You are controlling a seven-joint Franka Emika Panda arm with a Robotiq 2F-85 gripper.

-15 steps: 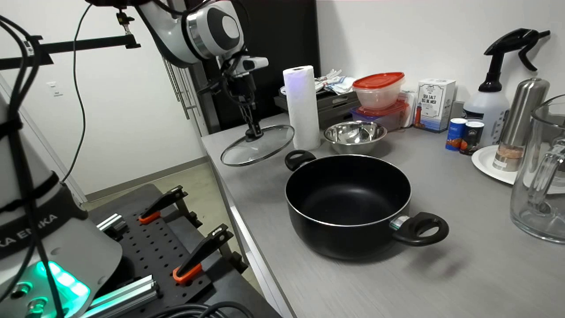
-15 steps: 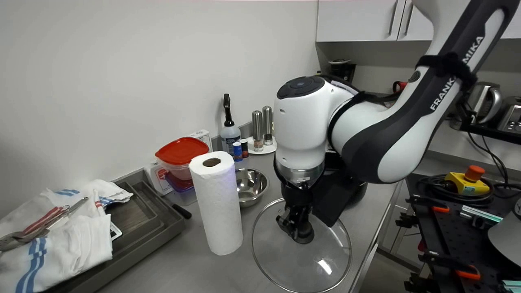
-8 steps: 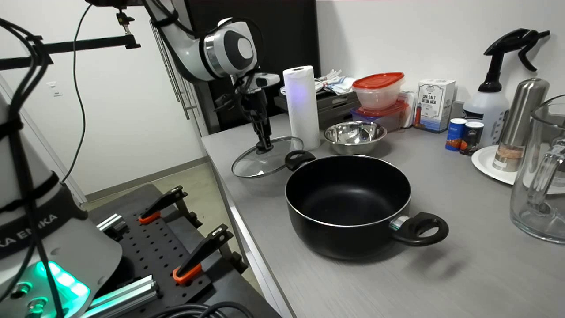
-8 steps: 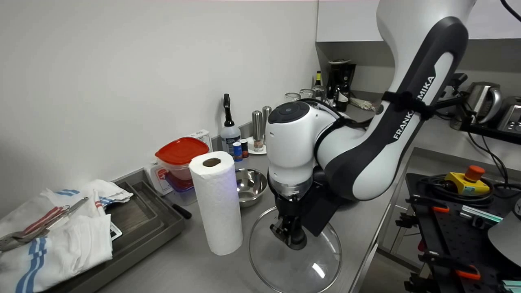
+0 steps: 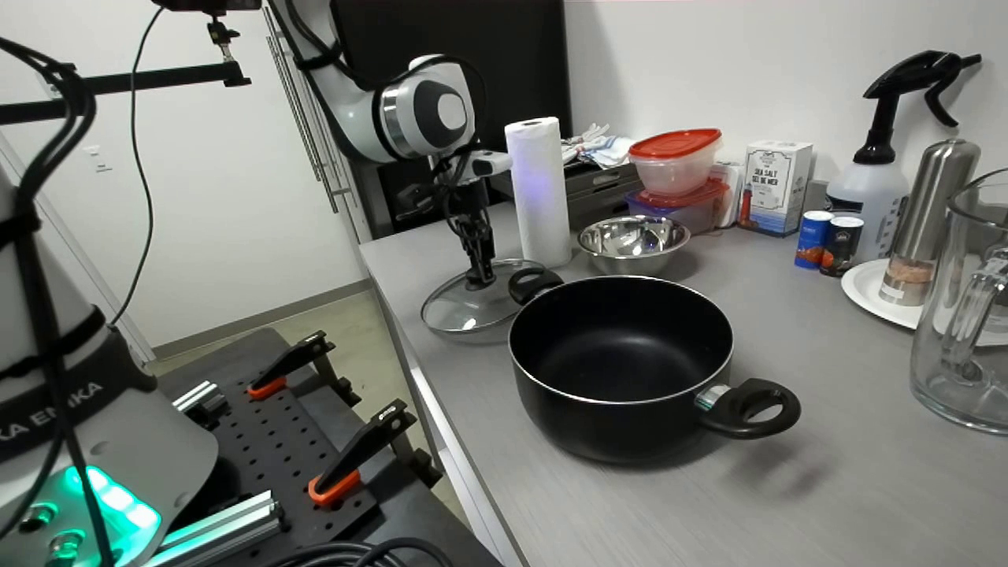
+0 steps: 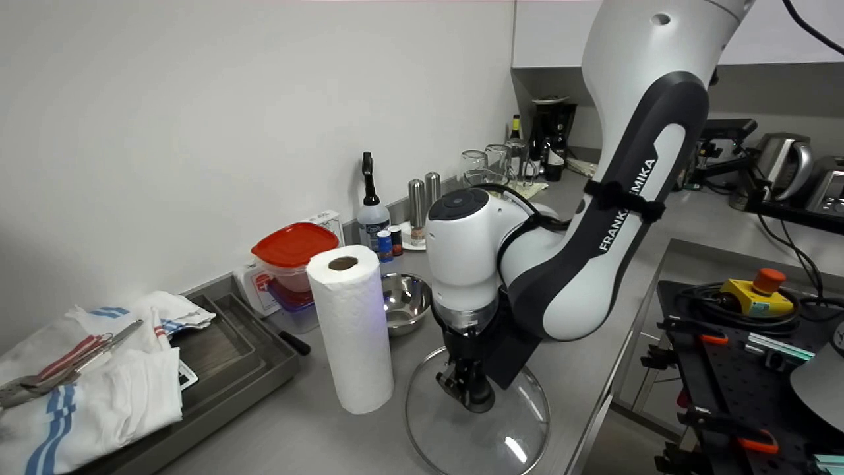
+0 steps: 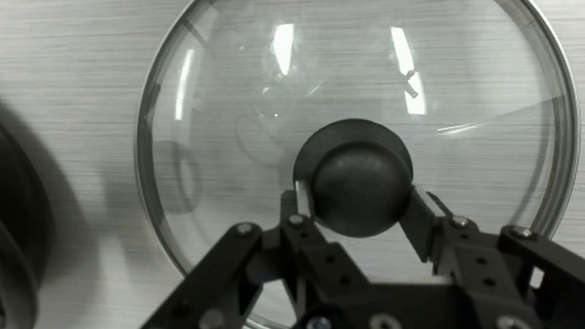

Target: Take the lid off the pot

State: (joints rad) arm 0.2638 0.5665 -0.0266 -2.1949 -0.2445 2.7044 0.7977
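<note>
The glass lid point(image 5: 453, 307) with its black knob is off the pot, beside it on the paper-towel side. It also shows in an exterior view point(image 6: 455, 439) and fills much of the wrist view point(image 7: 228, 114). My gripper point(image 5: 480, 276) points down, shut on the knob; in the wrist view its fingers point(image 7: 358, 196) press both sides of it. The lid is slightly tilted and very low over the counter; I cannot tell if its rim touches. The black pot point(image 5: 614, 429) stands uncovered and empty. One pot handle overlaps the lid's edge in an exterior view; the arm hides most of the pot in an exterior view.
A paper towel roll point(image 5: 539, 197) stands close behind the lid. A steel bowl point(image 5: 634, 248) sits behind the pot. A grey tray point(image 6: 231, 369) with towels lies past the roll. The counter's front edge point(image 5: 417, 370) runs near the lid. A glass pitcher point(image 5: 965, 315) stands at the far side.
My gripper has lowered the lid toward the counter and shifted it a little toward the pot, slowing in the last half second. The pot has not moved.
</note>
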